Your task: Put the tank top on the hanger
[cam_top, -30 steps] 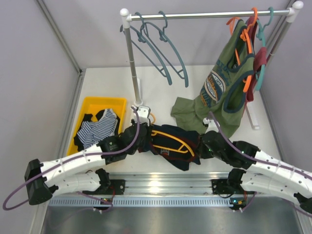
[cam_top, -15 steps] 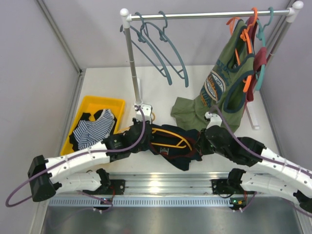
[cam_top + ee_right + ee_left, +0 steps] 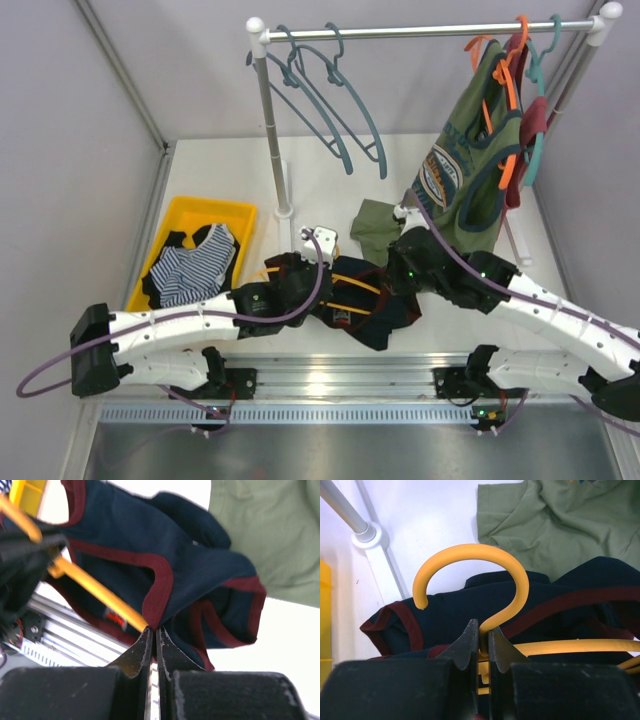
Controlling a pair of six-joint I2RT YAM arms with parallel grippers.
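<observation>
The dark navy tank top (image 3: 375, 300) with maroon trim lies bunched at the table's front middle, lifted between both arms. It fills the left wrist view (image 3: 520, 605) and the right wrist view (image 3: 150, 550). The yellow-orange hanger (image 3: 350, 285) lies across it, its curved hook (image 3: 475, 565) toward the rail. My left gripper (image 3: 484, 630) is shut on the base of the hook. My right gripper (image 3: 154, 630) is shut on the tank top's maroon trim, next to the hanger's arm (image 3: 95, 592).
A yellow bin (image 3: 180, 225) at left holds a blue-and-white striped garment (image 3: 195, 265). A clothes rail (image 3: 430, 30) at the back carries blue-grey hangers (image 3: 335, 110) and an olive-green printed top (image 3: 465, 170) whose hem lies on the table (image 3: 560, 520). The rail post foot (image 3: 367, 532) stands close by.
The right arm has moved up and toward the rail, and the left arm slightly sideways, carrying the hanger and tank top with them. The tank top is more gathered between them.
</observation>
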